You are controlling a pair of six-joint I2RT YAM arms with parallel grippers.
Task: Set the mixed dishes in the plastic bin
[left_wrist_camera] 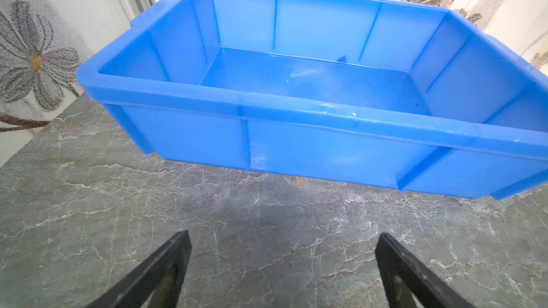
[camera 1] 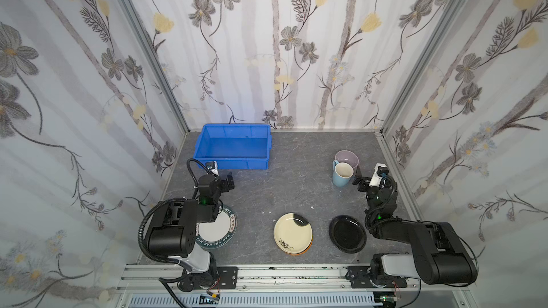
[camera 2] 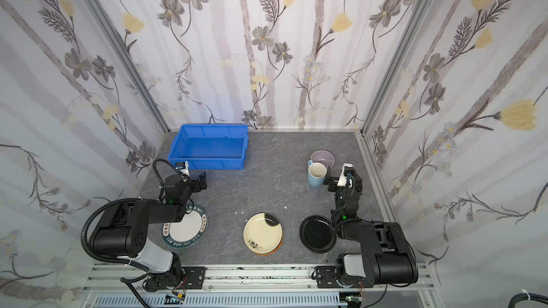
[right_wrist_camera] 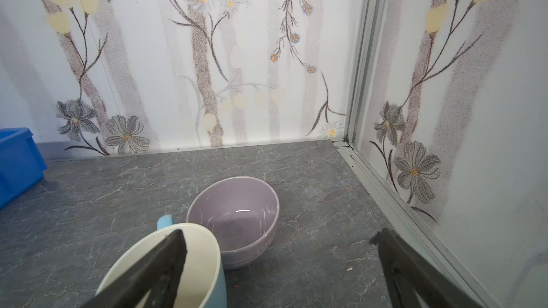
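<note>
The right jaws stand wide open and empty, just beside the upright light blue mug (camera 1: 342, 174), which sits beside the lilac bowl (camera 1: 347, 157) near the desk's (camera 1: 296, 179) right edge. This arm is nearer. The left jaws, equally wide and empty, face the empty plastic bin (camera 1: 231, 163) at the far left corner.

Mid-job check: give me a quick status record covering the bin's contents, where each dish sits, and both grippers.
bin: blue, far left, empty
mug: light blue, upright, right side
bowl: lilac, upright, just behind the mug
lettered plate: near left
cream plate: near centre, stacked on an orange plate
black plate: near right
left gripper: open, empty, facing the bin
right gripper: open, empty, at the mug
dishes binned: none
</note>
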